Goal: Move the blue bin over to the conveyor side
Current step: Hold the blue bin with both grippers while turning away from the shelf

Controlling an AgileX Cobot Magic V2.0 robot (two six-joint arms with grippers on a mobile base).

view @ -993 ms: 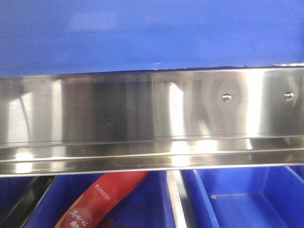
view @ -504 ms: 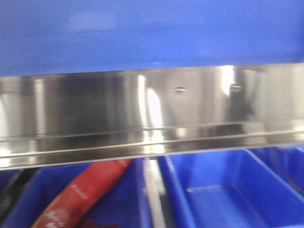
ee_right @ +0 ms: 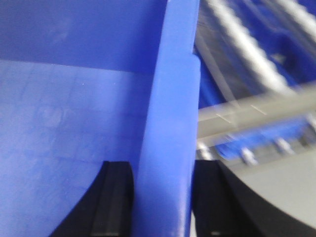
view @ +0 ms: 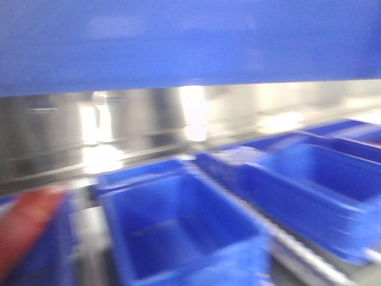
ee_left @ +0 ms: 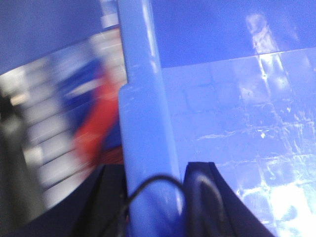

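Bin [view: 178,42] above rack [view: 137,128], crates [view: 178,232] below

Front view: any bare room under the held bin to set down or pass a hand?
Blurred, so roughly: free are the empty insides of the centre crate and the right crate. Between them only a narrow steel strip. Crowded at left around the red packet, and up top where the blue bin overlaps the steel rail.

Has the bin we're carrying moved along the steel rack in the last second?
Yes. The blue bin has swung rightward relative to the steel rack: the rack and the red packet slid left beneath it.
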